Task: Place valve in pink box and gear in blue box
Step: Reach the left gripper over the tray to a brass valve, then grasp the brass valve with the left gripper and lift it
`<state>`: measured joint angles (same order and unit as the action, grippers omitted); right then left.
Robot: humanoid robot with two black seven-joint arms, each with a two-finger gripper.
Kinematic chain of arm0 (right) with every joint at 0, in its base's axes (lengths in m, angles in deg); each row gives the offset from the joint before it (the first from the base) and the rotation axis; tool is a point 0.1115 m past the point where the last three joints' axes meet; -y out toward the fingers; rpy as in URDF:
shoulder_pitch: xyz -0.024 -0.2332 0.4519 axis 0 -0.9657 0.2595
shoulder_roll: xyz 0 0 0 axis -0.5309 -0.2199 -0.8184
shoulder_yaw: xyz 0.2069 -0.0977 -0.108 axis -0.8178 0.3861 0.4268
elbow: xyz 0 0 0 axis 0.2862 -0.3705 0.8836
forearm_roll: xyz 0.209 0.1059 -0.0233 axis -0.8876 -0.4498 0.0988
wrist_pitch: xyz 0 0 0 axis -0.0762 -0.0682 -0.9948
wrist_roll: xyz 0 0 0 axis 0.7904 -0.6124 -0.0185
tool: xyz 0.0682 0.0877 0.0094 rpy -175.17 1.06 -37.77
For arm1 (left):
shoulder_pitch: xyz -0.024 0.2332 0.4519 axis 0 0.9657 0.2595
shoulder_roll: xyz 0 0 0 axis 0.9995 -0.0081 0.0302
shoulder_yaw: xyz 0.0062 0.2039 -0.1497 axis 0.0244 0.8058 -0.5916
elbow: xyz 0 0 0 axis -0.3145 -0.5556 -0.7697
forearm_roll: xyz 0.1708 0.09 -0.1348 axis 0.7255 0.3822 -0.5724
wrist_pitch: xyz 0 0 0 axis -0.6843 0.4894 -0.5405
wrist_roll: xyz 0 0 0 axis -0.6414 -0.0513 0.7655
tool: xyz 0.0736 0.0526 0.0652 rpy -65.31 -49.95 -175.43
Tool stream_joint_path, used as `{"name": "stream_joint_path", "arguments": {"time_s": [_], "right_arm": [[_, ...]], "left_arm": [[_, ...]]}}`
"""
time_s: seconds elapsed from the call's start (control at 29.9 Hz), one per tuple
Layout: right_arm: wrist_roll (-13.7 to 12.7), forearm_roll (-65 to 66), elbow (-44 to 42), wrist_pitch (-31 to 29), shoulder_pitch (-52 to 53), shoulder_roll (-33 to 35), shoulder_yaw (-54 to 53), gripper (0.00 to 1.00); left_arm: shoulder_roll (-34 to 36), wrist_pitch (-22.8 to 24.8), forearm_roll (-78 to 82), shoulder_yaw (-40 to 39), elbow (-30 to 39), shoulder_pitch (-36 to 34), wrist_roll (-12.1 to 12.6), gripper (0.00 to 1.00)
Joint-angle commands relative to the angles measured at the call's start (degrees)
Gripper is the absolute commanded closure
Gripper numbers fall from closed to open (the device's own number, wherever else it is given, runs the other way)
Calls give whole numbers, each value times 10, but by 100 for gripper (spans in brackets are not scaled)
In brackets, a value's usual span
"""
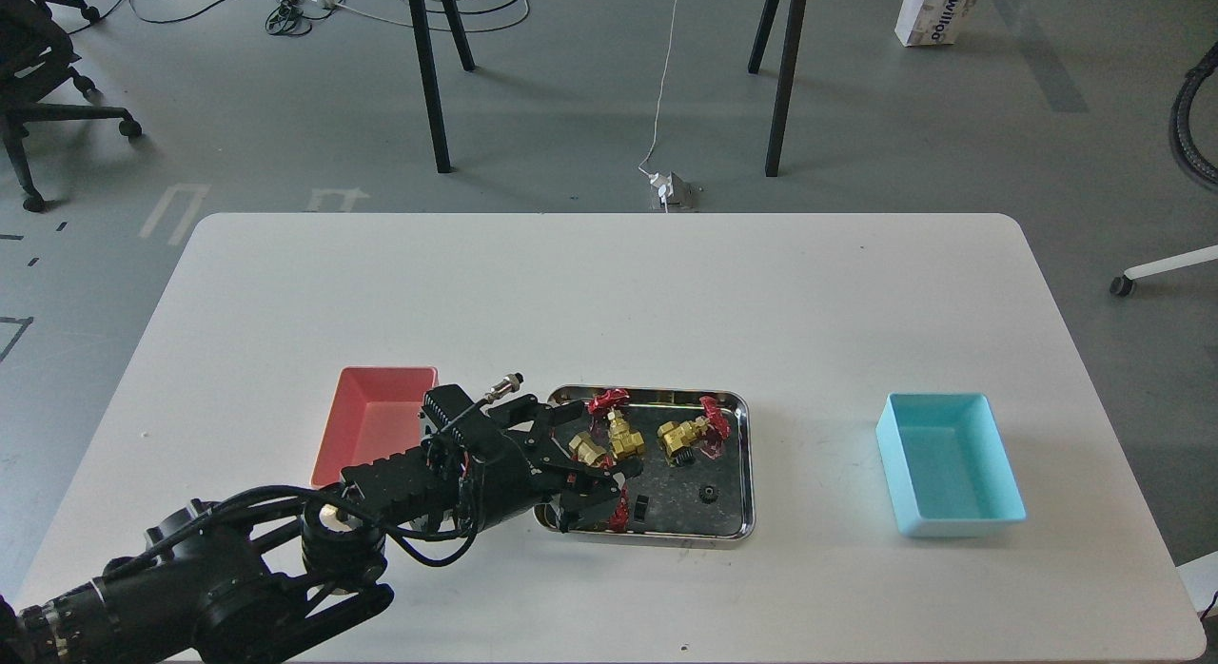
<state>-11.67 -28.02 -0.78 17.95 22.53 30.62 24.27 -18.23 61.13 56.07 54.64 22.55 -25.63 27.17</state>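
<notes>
A shiny steel tray in the table's middle holds several brass valves with red handwheels and small black gears. One valve and another lie in its far half. A gear lies near the front, and another sits left of it. My left gripper is open and low over the tray's left part, its fingers on either side of a valve and hiding the front-left valve. The pink box stands left of the tray, partly behind my arm. The blue box stands at the right. My right gripper is out of view.
My left arm lies low across the table's front left corner. The white table ends at a rounded far edge, with black stand legs and cables on the floor beyond.
</notes>
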Motion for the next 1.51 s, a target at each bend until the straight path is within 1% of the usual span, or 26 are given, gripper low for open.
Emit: {"name": "stream_joint_path", "arguments": {"time_s": [0.0,0.23,0.33,0.4,0.47,0.54,0.57,0.74,0.8,0.84,0.87,0.94,1.1,1.24,1.37,1.47], "right_arm": [[0,0,-3,0,0,-3,0,1],[0,0,-11,0,0,-13,0,1],[0,0,-12,0,1,-15,0,1],[0,0,-15,0,1,-16,0,1],[0,0,-22,0,1,-20,0,1],[0,0,-27,-1,1,-24,0,1],[0,0,-30,-1,1,-25,0,1],[1,0,-31,-1,2,-26,0,1],[0,0,-32,-1,2,-28,0,1],[0,0,-33,-1,2,-30,0,1],[0,0,-34,-1,2,-31,0,1],[0,0,-38,-1,2,-32,0,1],[0,1,-55,-4,0,-41,0,1],[0,5,-76,-9,-1,-54,5,1],[1,18,-99,-11,-1,-70,13,1],[1,21,-112,-11,-1,-74,12,1]], "left_arm": [[-7,0,0,-2,-19,1,1,3],[-19,0,0,-1,-52,-1,1,3],[-19,1,0,0,-54,-2,0,6],[-17,3,0,1,-54,-4,-1,11],[-14,5,0,1,-54,-3,-1,19],[-13,5,0,1,-54,-3,-2,24],[-12,5,0,1,-54,-2,-2,29],[-13,19,0,1,-49,-1,0,56],[-14,30,0,0,-47,0,3,69],[-13,33,0,0,-46,0,7,77],[-12,37,0,-1,-46,0,14,83],[-10,43,0,-3,-43,-1,28,92],[-10,51,0,-10,-19,-2,34,94],[1,53,0,-36,11,-4,46,94],[52,62,0,-66,69,-2,58,94],[109,64,0,-86,110,-1,66,94]]}}
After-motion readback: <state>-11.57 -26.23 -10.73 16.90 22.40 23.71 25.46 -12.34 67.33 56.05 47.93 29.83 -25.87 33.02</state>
